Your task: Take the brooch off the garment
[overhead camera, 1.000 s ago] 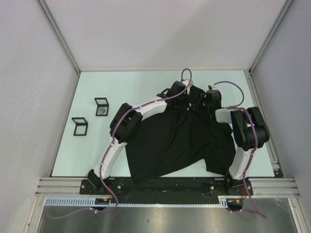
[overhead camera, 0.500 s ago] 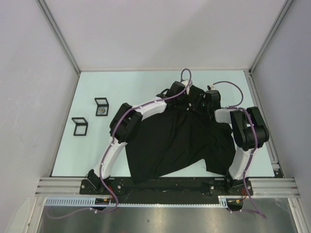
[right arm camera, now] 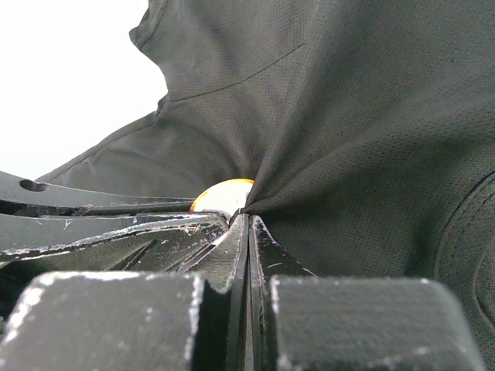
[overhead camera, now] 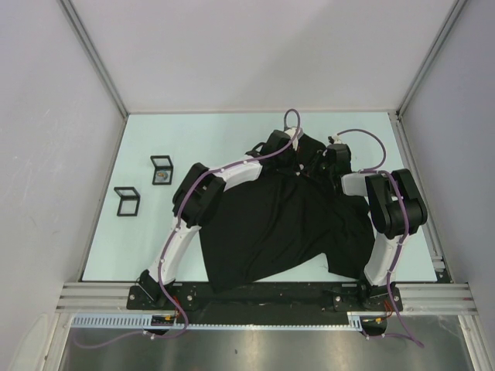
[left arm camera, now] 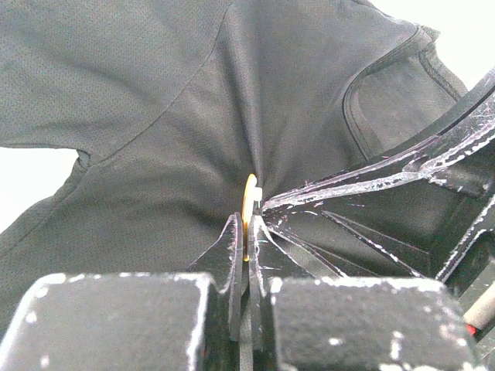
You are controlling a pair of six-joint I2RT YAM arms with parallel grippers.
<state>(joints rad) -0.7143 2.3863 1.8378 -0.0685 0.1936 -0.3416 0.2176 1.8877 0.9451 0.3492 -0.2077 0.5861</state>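
The black T-shirt (overhead camera: 271,224) lies spread on the table and is bunched up near its collar, where both grippers meet. The brooch, a round yellow-rimmed disc with a pale face, shows edge-on in the left wrist view (left arm camera: 249,199) and as a partial disc in the right wrist view (right arm camera: 222,194). My left gripper (left arm camera: 247,222) is shut on the brooch's rim; it also shows in the top view (overhead camera: 296,162). My right gripper (right arm camera: 247,219) is shut on a pinch of the shirt's cloth right beside the brooch, and shows in the top view (overhead camera: 314,165). Cloth folds radiate from the pinch.
Two small black-framed display boxes stand on the pale green table at the left, one (overhead camera: 162,170) farther and one (overhead camera: 127,201) nearer. The table's walls enclose the back and sides. The right arm's elbow (overhead camera: 396,202) rises beside the shirt's right edge.
My left gripper has stayed in place, but its cable loop has shifted slightly to the left. The right arm and the shirt's outline look unchanged.
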